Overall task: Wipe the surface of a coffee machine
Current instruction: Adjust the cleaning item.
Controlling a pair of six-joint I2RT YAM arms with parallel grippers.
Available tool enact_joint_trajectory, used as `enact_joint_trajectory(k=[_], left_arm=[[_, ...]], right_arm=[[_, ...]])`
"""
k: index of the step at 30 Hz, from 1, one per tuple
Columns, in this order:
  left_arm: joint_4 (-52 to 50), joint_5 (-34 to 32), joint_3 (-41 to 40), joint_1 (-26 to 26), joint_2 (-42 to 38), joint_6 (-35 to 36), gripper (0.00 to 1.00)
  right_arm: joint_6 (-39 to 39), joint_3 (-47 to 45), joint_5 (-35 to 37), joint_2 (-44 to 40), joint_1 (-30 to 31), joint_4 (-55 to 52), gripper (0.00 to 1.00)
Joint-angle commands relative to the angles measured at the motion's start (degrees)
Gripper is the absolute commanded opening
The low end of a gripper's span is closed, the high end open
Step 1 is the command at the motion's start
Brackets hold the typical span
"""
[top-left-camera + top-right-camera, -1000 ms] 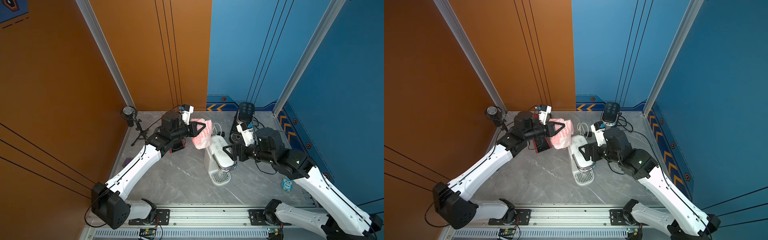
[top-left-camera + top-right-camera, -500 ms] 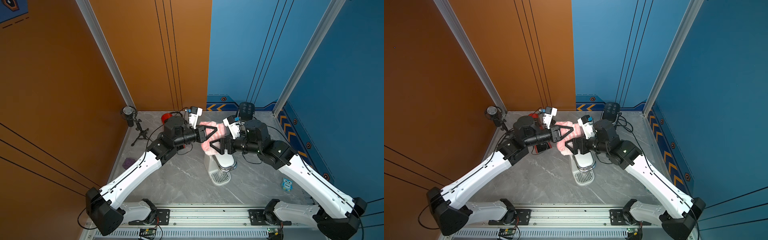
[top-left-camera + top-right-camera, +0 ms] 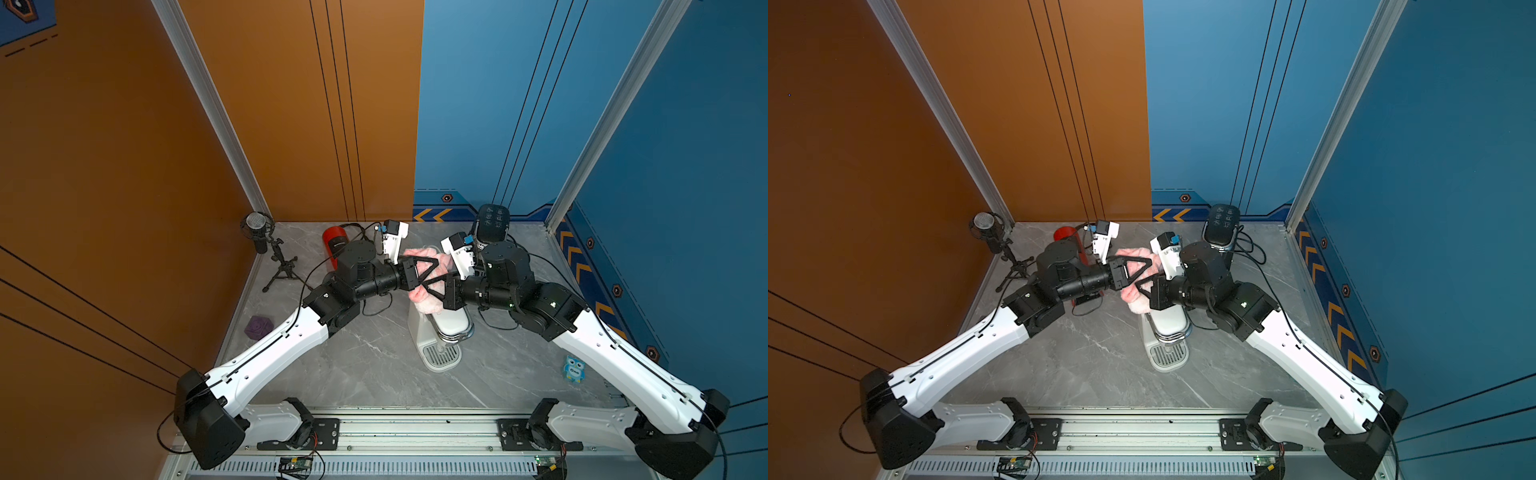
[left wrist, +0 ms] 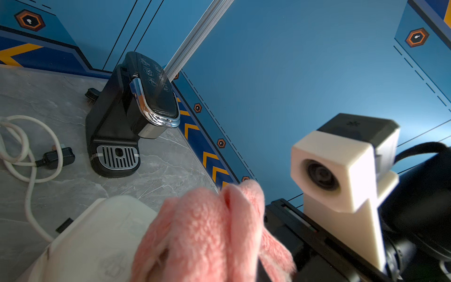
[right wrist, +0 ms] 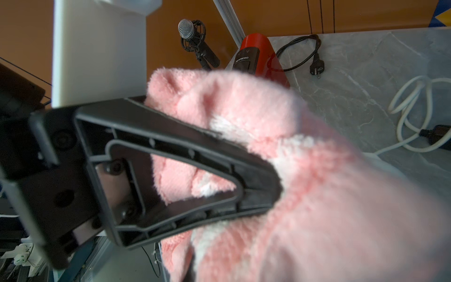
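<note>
A white coffee machine (image 3: 441, 330) stands mid-table in both top views. Just above its back part a fluffy pink cloth (image 3: 426, 300) hangs between the two arms. My left gripper (image 3: 434, 262) reaches in from the left and is shut on the cloth. My right gripper (image 3: 427, 286) comes in from the right, crosses under the left fingers and is shut on the same cloth (image 5: 305, 195). In the right wrist view a left finger (image 5: 195, 151) lies across the cloth. In the left wrist view the cloth (image 4: 207, 232) hides my own jaws, with the white machine (image 4: 97, 241) under it.
A black coffee machine (image 3: 492, 222) stands at the back right and a red one (image 3: 334, 245) at the back left. A microphone on a tripod (image 3: 258, 227) is in the left corner. A white cord (image 4: 26, 151), a purple block (image 3: 258, 326) and a blue owl toy (image 3: 574, 369) lie on the table.
The left gripper carried the cloth rightward over the white machine. The right arm swung in from the machine's right side with open jaws and shut them on the cloth.
</note>
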Motion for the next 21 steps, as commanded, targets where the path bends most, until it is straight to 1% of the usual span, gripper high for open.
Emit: enact_joint_trajectory(k=[1,3,5,6,8,10,12,14,15,17,19,21], left_arm=[[1.06,0.16,-1.91,-2.73,0.33,-0.22,0.4],[1.03,-1.32,-2.96,-2.5,-0.73,-0.13,0.67],[1.05,-3.2,-4.07,-1.77,-2.34,0.11,0.87],[0.55,-4.29,-4.47,-1.09,-3.36,0.29,0.99],[-2.47,-5.93,-3.94,0.14,-4.85,1.59,0.99],[-7.78,-8.05,-2.03,0.67,-5.68,4.78,0.99],[-13.19,-11.45,0.05,-0.05,-6.0,9.02,0.99],[-15.44,-14.46,0.58,-1.44,-5.66,11.87,0.99],[-15.9,-16.11,0.56,-2.55,-5.16,12.89,1.0],[-18.77,-20.5,0.73,-5.21,-3.78,14.8,0.97],[-20.92,-24.52,1.2,-8.04,-1.6,16.79,0.93],[-22.1,-28.73,1.52,-10.95,0.11,17.82,0.91]], right_arm=[[0.76,-1.09,4.78,-2.23,0.79,3.35,0.0],[1.67,-2.38,6.27,-4.26,0.84,2.73,0.0],[2.49,-4.21,8.2,-6.76,1.2,1.17,0.0],[2.69,-5.46,10.53,-8.35,1.81,-0.6,0.0],[3.01,-8.39,16.36,-12.32,3.78,-3.98,0.0],[4.18,-12.13,21.87,-17.79,5.97,-7.81,0.0],[6.6,-15.65,25.81,-23.22,8.66,-11.02,0.0],[9.26,-20.08,29.95,-28.55,13.08,-12.29,0.0],[10.62,-22.9,32.07,-31.62,15.86,-12.11,0.0],[13.24,-28.2,35.98,-36.57,20.87,-10.87,0.0],[14.98,-34.27,39.28,-40.98,26.53,-6.64,0.0],[15.83,-38.86,42.85,-42.71,31.2,-3.12,0.0]])
